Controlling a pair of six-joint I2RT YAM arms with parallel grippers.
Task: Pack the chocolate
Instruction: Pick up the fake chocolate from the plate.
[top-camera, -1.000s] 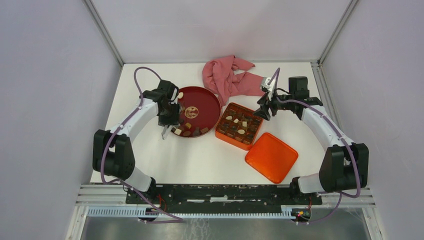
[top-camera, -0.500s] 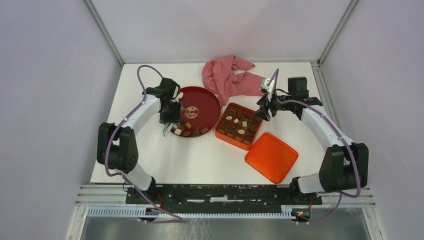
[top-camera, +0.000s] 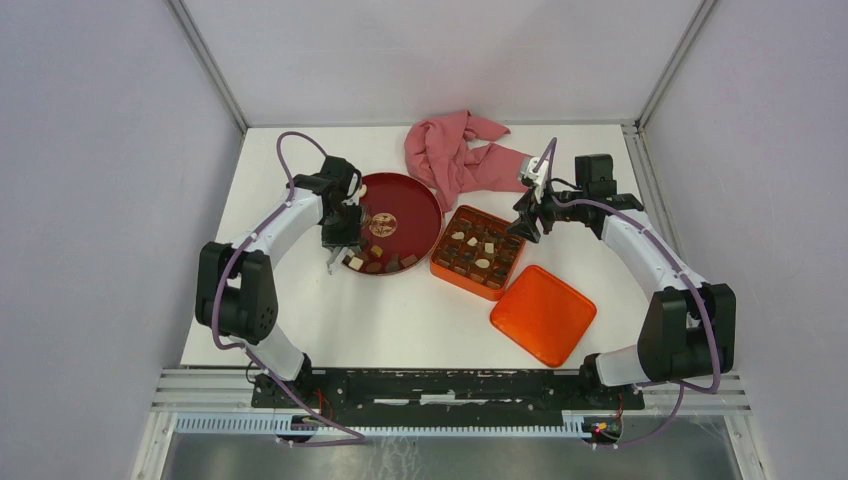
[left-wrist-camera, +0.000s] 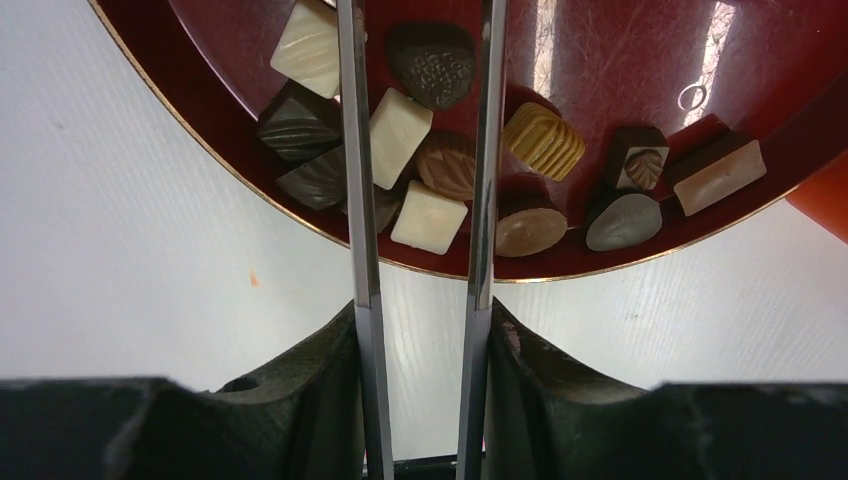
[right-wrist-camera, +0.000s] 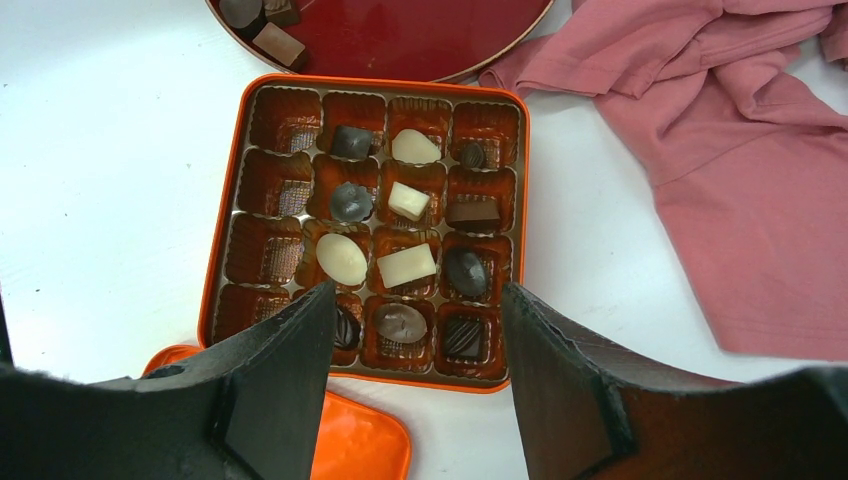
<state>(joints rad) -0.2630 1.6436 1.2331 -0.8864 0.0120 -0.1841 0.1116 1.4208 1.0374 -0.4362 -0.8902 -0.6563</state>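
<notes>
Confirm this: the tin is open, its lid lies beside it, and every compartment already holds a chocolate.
Wrong on the compartments. The tin is open and its lid lies beside it, but not every compartment holds a chocolate: the right wrist view shows the whole left column empty.

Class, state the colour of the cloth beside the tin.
Pink: the cloth shows best in the right wrist view.

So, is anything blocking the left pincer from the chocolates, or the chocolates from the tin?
Nothing visible. The left pincer straddles chocolates on the plate; the tin beside it sits open with empty compartments, its lid lying aside.
</notes>
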